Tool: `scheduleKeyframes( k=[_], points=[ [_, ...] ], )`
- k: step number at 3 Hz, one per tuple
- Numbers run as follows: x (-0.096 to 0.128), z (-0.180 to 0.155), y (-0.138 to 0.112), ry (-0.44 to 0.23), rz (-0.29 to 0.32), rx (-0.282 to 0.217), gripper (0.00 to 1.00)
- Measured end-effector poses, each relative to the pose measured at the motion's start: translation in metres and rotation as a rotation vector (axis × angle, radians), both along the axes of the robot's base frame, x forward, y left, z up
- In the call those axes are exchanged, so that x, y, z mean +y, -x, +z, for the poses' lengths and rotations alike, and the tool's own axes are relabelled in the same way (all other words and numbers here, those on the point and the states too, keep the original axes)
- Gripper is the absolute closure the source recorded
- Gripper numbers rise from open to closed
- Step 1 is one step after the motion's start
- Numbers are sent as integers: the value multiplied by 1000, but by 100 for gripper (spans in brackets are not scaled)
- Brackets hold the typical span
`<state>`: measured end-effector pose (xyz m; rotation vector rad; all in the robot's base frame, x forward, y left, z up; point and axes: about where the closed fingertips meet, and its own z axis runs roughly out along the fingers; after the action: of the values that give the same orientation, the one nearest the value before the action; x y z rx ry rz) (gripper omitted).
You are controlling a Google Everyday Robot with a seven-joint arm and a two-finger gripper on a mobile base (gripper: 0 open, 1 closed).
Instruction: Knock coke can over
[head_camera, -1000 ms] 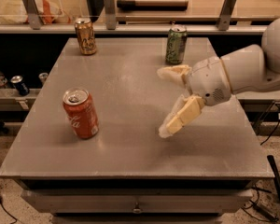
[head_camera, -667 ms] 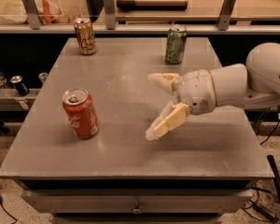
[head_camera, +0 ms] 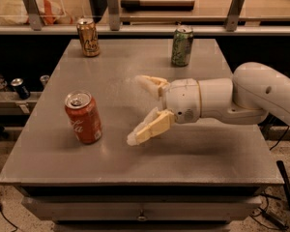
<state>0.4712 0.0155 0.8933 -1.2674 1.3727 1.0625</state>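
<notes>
On table (head_camera: 217, 153), near-left part, coke can (head_camera: 83, 117) is seen upright, long axis vertical. Hand (head_camera: 137, 110) is held spread wide, near but apart; can lies leftward of it in camera view. Sideways push against can is judged needed.

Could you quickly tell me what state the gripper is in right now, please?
Gripper: open, holding nothing, just right of the upright coke can, not touching it.

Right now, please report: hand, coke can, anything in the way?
Hand open, over table, aimed at coke can, not touching. Can upright. Nothing between them.
</notes>
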Motion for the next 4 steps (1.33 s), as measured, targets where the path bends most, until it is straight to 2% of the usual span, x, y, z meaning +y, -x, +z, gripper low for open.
scheduleKeyframes(
  k=[2, 3, 4],
  points=[
    [57, 12, 9, 10, 45, -56, 0],
    [80, 9, 10, 6, 80, -54, 0],
    [94, 3, 8, -10, 106, -40, 0]
  ],
)
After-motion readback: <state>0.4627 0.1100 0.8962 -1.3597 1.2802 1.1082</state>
